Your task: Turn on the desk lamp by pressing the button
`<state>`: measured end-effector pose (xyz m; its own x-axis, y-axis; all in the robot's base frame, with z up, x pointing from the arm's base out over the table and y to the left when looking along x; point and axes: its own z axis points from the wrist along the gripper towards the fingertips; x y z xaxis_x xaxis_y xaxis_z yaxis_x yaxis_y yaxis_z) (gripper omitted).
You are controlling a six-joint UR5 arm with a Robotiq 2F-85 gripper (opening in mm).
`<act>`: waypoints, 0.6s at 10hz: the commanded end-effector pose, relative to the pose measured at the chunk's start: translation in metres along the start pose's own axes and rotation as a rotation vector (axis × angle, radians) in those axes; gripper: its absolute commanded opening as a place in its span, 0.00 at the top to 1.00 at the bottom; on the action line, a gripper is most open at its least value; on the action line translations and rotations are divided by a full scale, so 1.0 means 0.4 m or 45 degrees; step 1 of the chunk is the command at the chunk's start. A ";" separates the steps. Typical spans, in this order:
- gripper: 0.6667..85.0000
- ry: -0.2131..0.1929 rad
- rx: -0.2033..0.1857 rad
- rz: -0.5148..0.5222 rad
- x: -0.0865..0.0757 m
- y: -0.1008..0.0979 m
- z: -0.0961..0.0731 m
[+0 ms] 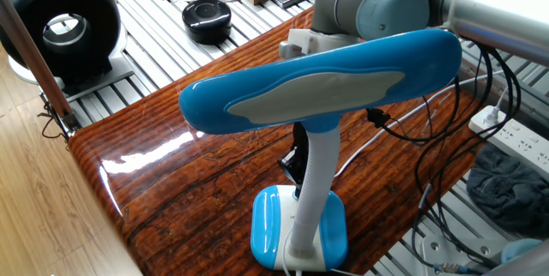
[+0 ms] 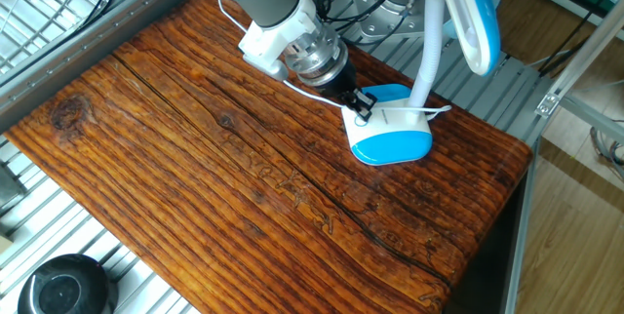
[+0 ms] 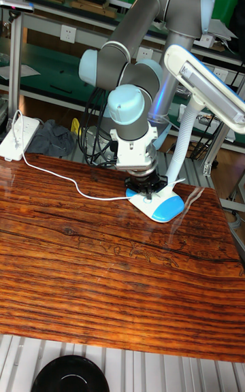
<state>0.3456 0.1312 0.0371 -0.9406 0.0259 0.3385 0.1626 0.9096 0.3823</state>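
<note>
Glossy sky-blue plastic forms the desk lamp (image 2: 393,129), which stands near one end of the wooden table (image 2: 195,158), its square blue-and-white base resting flat on the wood and its white neck rising to the wide oblong head. The gripper (image 2: 363,107) is lowered onto the white rear portion of the base, as seen in the other fixed view and the tall fixed view (image 3: 145,188). Principal risk, as a judgement: the fingertips bear on the base near its edge, so an off-centre or angled push could slide or tip the lamp rather than actuate the button; the smooth table surface offers little resistance to sliding. A second risk is the white cable (image 3: 61,181) trailing across the table toward the base, which could be snagged by the wrist. The pale panel on the lamp head (image 1: 317,96) shows no glow, so the lamp appears unlit and the press is judged incomplete. Jaw state: the black fingertips appear to contact the base, but no view resolves a gap or a closure between them; the opening cannot be determined, and nothing is seen gripped.
</note>
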 end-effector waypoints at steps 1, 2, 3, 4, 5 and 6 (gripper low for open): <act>1.00 -0.004 -0.010 0.002 -0.007 0.006 -0.001; 1.00 -0.005 -0.014 0.001 -0.009 0.008 -0.001; 1.00 -0.005 -0.018 0.002 -0.009 0.010 0.000; 1.00 -0.005 -0.018 0.002 -0.012 0.010 0.003; 1.00 -0.003 -0.016 0.003 -0.014 0.009 0.006; 1.00 -0.005 -0.018 0.002 -0.015 0.012 0.009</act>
<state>0.3477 0.1328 0.0334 -0.9406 0.0254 0.3386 0.1623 0.9096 0.3826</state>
